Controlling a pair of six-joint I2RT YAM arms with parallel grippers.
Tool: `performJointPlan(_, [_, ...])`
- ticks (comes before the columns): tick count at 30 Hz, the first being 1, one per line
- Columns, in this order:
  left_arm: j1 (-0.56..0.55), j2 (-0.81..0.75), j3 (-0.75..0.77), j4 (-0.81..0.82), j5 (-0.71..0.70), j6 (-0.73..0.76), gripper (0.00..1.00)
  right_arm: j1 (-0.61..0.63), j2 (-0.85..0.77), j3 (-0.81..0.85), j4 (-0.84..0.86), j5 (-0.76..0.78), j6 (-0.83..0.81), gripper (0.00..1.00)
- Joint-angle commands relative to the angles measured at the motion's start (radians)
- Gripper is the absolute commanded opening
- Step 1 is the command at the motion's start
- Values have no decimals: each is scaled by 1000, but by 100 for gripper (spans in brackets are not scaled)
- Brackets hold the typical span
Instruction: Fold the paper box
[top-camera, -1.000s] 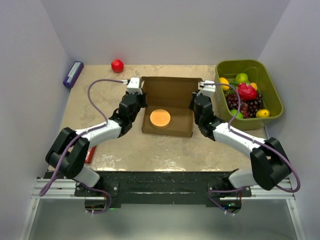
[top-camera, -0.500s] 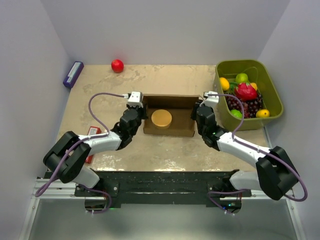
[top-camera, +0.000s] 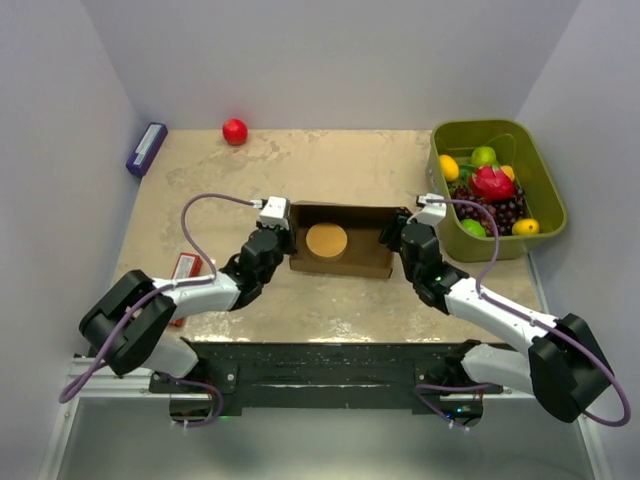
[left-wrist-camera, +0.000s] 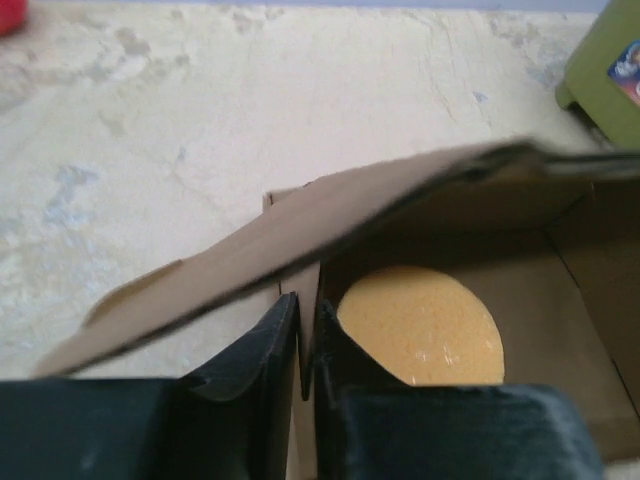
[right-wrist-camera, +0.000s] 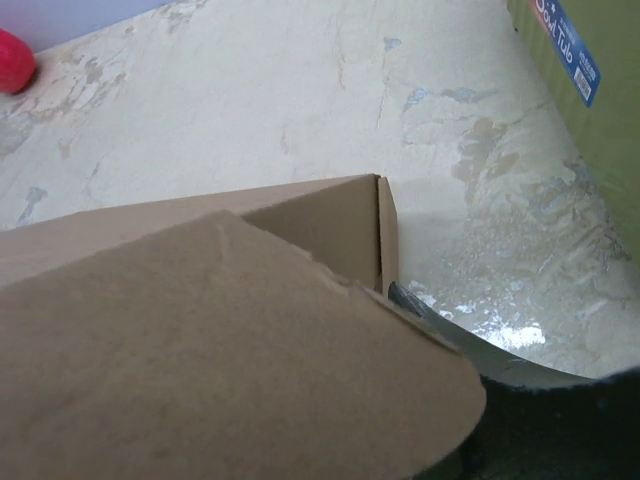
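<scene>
The paper box (top-camera: 345, 262), brown cardboard, sits mid-table with a round orange disc (top-camera: 326, 240) lying inside it. Its lid (left-wrist-camera: 350, 215) leans forward over the tray at a slant. My left gripper (top-camera: 284, 232) is at the box's left wall; in the left wrist view its jaws (left-wrist-camera: 308, 310) are around the lid's side flap. My right gripper (top-camera: 393, 236) is at the right wall. In the right wrist view a lid flap (right-wrist-camera: 220, 370) hides most of it. One finger (right-wrist-camera: 440, 325) shows outside the box corner, well off centre, so the jaws stand open.
A green bin (top-camera: 540, 180) of fruit stands at the right, close to my right arm. A red ball (top-camera: 234, 131) and a purple box (top-camera: 146, 149) lie at the back left. A small red item (top-camera: 186, 268) lies beside my left arm.
The lid swung up from lying open at the back and now leans over the tray. Both grippers drew toward the near edge. The right jaws have opened.
</scene>
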Motion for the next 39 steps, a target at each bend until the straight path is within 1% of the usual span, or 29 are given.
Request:
performJointPlan(1, [-22, -55, -62, -123, 63, -21, 34, 6, -29, -24, 0, 7, 23, 57])
performJointPlan(2, [-22, -91, -74, -125, 82, -18, 39, 6, -27, -26, 1, 10, 23, 57])
performJointPlan(3, [-22, -108, -79, -129, 93, -15, 49, 6, -26, -26, 1, 10, 23, 57])
performJointPlan(5, [-23, -153, -85, -157, 119, -10, 56, 8, -19, -25, 0, 9, 23, 58])
performJointPlan(6, [-23, -163, -86, -165, 127, -7, 62, 6, -18, -25, 1, 9, 21, 59])
performJointPlan(9, [-23, -209, -89, -221, 162, -9, 70, 6, -21, -31, 4, 9, 24, 60])
performJointPlan(12, [-23, -280, -111, -283, 179, -21, 76, 6, -33, -40, 6, 10, 27, 65])
performJointPlan(15, [-23, -384, -125, -367, 208, -27, 81, 6, -49, -49, 4, 10, 26, 71])
performJointPlan(17, [-22, -475, -115, -453, 233, -36, 83, 6, -59, -49, -5, 9, 23, 81])
performJointPlan(19, [-20, -559, -91, -510, 245, -42, 85, 6, -75, -48, -26, 14, 18, 96])
performJointPlan(20, [-22, -582, -82, -568, 267, -45, 85, 6, -81, -46, -35, 15, 18, 99])
performJointPlan(22, [-20, -648, -56, -619, 273, -56, 88, 8, -110, -46, -54, 10, 17, 99])
performJointPlan(27, [-19, -702, 41, -806, 279, -82, 89, 6, -197, -58, -121, -34, 24, 99])
performJointPlan(30, [-17, -716, 148, -873, 270, -76, 92, 6, -280, -60, -199, -80, 30, 99])
performJointPlan(31, [-17, -719, 171, -895, 274, -61, 93, 6, -330, -48, -271, -88, 40, 99])
performJointPlan(32, [-17, -719, 194, -903, 274, -52, 98, 6, -354, -37, -322, -98, 49, 99])
performJointPlan(33, [-17, -711, 249, -913, 279, -39, 100, 8, -383, -26, -368, -130, 55, 99])
performJointPlan(34, [-12, -701, 283, -944, 300, -3, 100, 6, -433, -9, -441, -152, 54, 98])
performJointPlan(35, [-9, -685, 323, -970, 313, 19, 99, 8, -461, -2, -477, -178, 52, 98])
performJointPlan(36, [-5, -647, 407, -1000, 322, 39, 100, 6, -484, 9, -541, -215, 46, 98])
performJointPlan(37, [1, -626, 449, -1058, 342, 71, 100, 6, -524, 31, -569, -233, 44, 98])
performJointPlan(39, [26, -567, 547, -1093, 369, 88, 100, 6, -552, 57, -642, -285, 40, 98])
